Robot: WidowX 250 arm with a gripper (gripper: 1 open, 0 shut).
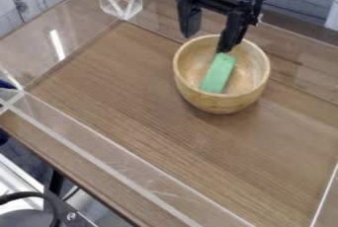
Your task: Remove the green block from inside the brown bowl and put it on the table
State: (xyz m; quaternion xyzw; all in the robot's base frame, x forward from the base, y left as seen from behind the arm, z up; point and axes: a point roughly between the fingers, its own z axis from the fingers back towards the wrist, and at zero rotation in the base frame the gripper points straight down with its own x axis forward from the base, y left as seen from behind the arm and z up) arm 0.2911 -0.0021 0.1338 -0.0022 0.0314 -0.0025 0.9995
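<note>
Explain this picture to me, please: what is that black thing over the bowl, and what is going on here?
The black thing is the gripper at the end of a robot arm, a kind of mechanical hand. It points down, its jaws spread open, and it holds nothing. One finger reaches just inside the rim of the brown bowl.

There is only one picture, taken by a camera looking down at the table from an angle. The table has low clear plastic walls round its edges.

In the bowl lies a green block, leaning against the inner wall. Judging by the setup, the machine is about to grasp that block; whether it touches it yet, I cannot tell.
</note>
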